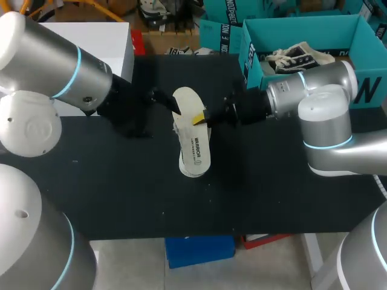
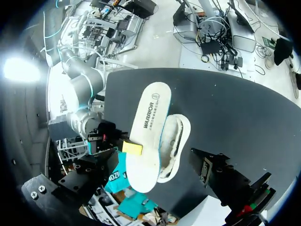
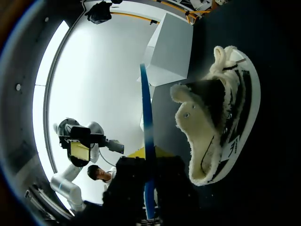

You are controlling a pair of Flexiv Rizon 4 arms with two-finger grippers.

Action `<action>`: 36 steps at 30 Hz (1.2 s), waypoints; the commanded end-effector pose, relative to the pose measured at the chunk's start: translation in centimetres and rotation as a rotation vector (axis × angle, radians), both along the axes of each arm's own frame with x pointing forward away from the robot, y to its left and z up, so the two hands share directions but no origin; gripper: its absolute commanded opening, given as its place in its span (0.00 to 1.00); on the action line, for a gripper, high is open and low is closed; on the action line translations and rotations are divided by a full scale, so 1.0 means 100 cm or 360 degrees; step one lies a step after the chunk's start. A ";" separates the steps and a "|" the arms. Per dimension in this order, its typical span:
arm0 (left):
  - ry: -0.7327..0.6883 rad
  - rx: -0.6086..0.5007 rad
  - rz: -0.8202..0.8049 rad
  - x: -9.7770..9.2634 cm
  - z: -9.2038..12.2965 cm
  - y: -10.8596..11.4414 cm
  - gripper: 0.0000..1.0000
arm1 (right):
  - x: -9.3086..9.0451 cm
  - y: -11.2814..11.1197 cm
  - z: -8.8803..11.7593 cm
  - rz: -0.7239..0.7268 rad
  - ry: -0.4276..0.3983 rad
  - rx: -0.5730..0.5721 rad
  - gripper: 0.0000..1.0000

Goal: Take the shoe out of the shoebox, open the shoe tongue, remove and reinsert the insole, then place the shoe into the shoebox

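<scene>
Head view: the shoe (image 1: 183,164) stands near the middle of the black table (image 1: 109,193), mostly hidden under the white insole (image 1: 195,145) above it. The right gripper (image 1: 202,118) comes in from the right and pinches the insole's edge with its yellow tip. The left gripper (image 1: 162,99) is just beside the insole's far end. The teal shoebox (image 1: 314,24) sits at the far right corner, with a second shoe (image 1: 296,57) inside.

Left wrist view: the insole (image 2: 148,136) lies tilted over the shoe (image 2: 176,141), whose fleecy lining shows beside it. The left gripper's (image 2: 154,157) dark fingers are spread wide on either side.

Right wrist view: the insole (image 3: 147,141) is seen edge-on, clamped in the right gripper (image 3: 146,165). The shoe (image 3: 218,127) rests on its sole just beside it, its opening gaping.
</scene>
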State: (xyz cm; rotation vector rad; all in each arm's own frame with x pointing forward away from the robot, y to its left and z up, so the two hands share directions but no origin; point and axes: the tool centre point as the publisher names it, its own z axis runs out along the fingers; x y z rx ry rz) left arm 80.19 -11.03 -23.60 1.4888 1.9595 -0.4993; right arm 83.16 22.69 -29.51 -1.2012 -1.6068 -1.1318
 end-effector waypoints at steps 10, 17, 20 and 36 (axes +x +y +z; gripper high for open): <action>-0.0223 -0.0822 -0.0167 0.016 -0.009 0.016 1.00 | 0.000 0.001 -0.001 -0.0003 0.0001 -0.0001 0.00; -0.0223 -0.0822 -0.0167 0.016 -0.009 0.016 1.00 | 0.000 0.001 -0.001 -0.0003 0.0001 -0.0001 0.00; -0.0223 -0.0822 -0.0167 0.016 -0.009 0.016 1.00 | 0.000 0.001 -0.001 -0.0003 0.0001 -0.0001 0.00; -0.0341 -0.1240 0.0145 0.009 -0.040 0.014 1.00 | 0.000 0.001 -0.001 -0.0003 0.0001 -0.0001 0.00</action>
